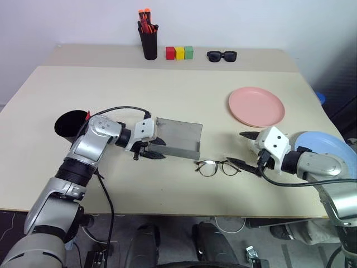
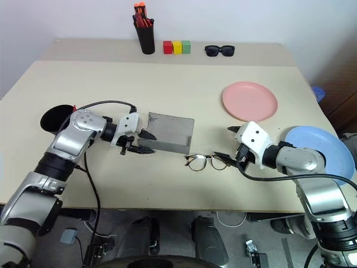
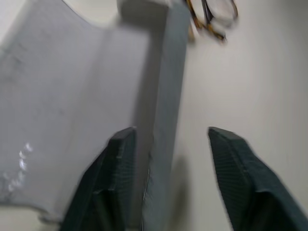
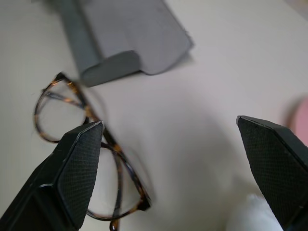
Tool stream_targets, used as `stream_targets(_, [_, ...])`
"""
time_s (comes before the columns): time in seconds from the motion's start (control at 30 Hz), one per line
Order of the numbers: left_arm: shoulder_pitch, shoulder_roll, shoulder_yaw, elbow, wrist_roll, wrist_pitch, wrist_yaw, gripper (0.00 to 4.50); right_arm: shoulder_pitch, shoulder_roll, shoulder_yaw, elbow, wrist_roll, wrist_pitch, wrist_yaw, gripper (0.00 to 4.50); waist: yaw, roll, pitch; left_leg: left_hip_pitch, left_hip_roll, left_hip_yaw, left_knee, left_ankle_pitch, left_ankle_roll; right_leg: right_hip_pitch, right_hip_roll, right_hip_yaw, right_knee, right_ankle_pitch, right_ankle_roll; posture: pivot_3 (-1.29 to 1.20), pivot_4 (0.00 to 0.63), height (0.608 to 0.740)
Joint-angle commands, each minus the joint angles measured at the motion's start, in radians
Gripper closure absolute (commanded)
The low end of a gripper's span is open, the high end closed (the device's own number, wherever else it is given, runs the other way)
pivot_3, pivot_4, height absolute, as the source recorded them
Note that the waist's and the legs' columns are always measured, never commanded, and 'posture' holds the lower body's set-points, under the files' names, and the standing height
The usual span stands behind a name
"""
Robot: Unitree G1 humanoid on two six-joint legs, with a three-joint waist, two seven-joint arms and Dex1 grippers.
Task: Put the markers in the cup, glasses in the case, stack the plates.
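- The thin tortoiseshell-rimmed glasses with clear roundish lenses point(image 1: 217, 167) lie flat on the beige tabletop point(image 1: 167, 106), just off the 4 o'clock corner of the grey oblong spectacle case point(image 1: 179, 138), which lies open with its lid flat.
- The left end effector point(image 1: 157, 149) sits at the case's 9 o'clock end, fingers parted on either side of the near wall; in the left wrist view neither finger clearly clamps it, so I read it as open, steadying at most.
- The right end effector point(image 1: 244, 148) hovers at the glasses' 3 o'clock side, fingers spread wide and empty, the lower fingertip close to the temple end.
- The step in hand appears to be picking up the glasses for the case.
- To do it well: close on the frame at the bridge or a rim, not on a lens, and lift level so the temples do not swing.
- The case looks light and likely to slide; the left end effector should pin its wall before the glasses come in.
- The round pink plastic plate point(image 1: 256, 106) lies at 1 o'clock of the glasses, the light blue plate point(image 1: 329, 146) at 3 o'clock, not yet stacked.
- The wide matte black cup point(image 1: 70, 124) stands at 9 o'clock, a red tip showing at its rim.
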State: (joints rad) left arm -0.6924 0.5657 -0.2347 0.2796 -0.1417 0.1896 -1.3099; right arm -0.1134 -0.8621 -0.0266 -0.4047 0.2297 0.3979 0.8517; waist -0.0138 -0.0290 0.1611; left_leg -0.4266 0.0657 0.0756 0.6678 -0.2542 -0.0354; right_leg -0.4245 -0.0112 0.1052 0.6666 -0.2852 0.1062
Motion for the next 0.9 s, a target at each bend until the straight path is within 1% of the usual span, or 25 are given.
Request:
stream_targets(0.03, [0.052,-0.023,0.106,-0.164,-0.091,0.086,0.105,2.21,-0.026,-0.029,0.04,-0.085,-0.051,0.0,0.002,0.0,-0.002,0.0,0.0,0.0,0.0,0.0,0.0,0.0,0.0,0.0,0.0,0.0,0.0,0.0,0.0,0.0,0.15,0.725])
stream_targets(0.13, [0.156,-0.027,0.142,-0.337,-0.135,0.154,0.177,2.21,-0.029,-0.052,0.086,-0.106,-0.123,-0.001,-0.008,0.0,-0.004,0.0,0.0,0.001,0.0,0.0,0.0,0.0,0.0,0.0,0.0,0.0,0.001,0.0,0.0,0.0,0.15,0.725])
stream_targets(0.23, [0.284,-0.02,0.172,-0.524,-0.191,0.264,0.254,2.21,-0.03,-0.051,0.114,-0.12,-0.169,0.019,-0.023,0.0,-0.002,0.0,0.0,0.001,0.0,0.0,0.0,0.0,0.0,0.0,0.0,0.0,0.001,0.0,0.0,0.0,0.15,0.725])
stream_targets(0.33, [0.383,0.002,0.184,-0.636,-0.202,0.311,0.307,2.21,-0.026,-0.047,0.132,-0.131,-0.193,0.037,-0.025,0.0,-0.002,0.0,0.0,0.001,0.0,0.0,0.0,0.0,0.0,0.0,0.0,0.0,0.001,0.0,0.0,0.0,0.15,0.725])
stream_targets(0.4, [0.468,0.016,0.19,-0.683,-0.187,0.329,0.355,2.21,-0.025,-0.039,0.153,-0.13,-0.215,0.035,-0.03,0.0,-0.001,0.0,0.0,0.001,0.0,0.0,0.0,0.0,0.0,0.0,0.0,0.0,0.001,0.0,0.0,0.0,0.15,0.725])
stream_targets(0.5, [0.552,0.027,0.195,-0.717,-0.182,0.333,0.398,2.21,-0.035,-0.027,0.178,-0.118,-0.245,0.029,-0.037,0.0,-0.002,0.0,0.0,0.002,0.0,0.0,0.0,0.0,0.0,0.001,0.0,0.0,0.001,0.0,0.0,0.0,0.15,0.725])
stream_targets(0.57, [0.587,0.025,0.198,-0.729,-0.181,0.325,0.424,2.21,-0.043,-0.02,0.192,-0.107,-0.264,0.02,-0.042,0.0,-0.001,0.0,0.0,0.002,0.0,0.0,0.0,0.0,0.0,0.0,0.0,0.0,0.001,0.0,-0.001,0.0,0.15,0.725])
stream_targets(0.7, [0.609,0.003,0.214,-0.737,-0.205,0.337,0.477,2.21,-0.063,0.002,0.216,-0.085,-0.299,0.01,-0.058,0.0,0.001,0.0,-0.001,0.002,0.0,0.0,0.001,0.0,0.0,0.001,0.0,0.0,0.001,-0.002,-0.003,0.0,0.15,0.725])
stream_targets(0.8, [0.614,-0.004,0.218,-0.734,-0.21,0.333,0.501,2.17,-0.064,0.01,0.231,-0.078,-0.318,0.002,-0.056,0.79,0.0,0.0,-0.001,0.002,0.0,0.0,0.001,0.0,0.0,0.001,0.0,0.0,0.001,-0.002,-0.003,0.0,0.15,0.725])
stream_targets(0.9, [0.623,-0.004,0.216,-0.737,-0.217,0.328,0.512,2.17,-0.058,0.004,0.242,-0.069,-0.34,-0.02,-0.052,2.3,-0.001,0.0,-0.001,0.002,0.0,0.0,0.001,0.0,0.0,0.0,0.0,0.0,0.001,-0.001,-0.003,0.0,0.15,0.725])
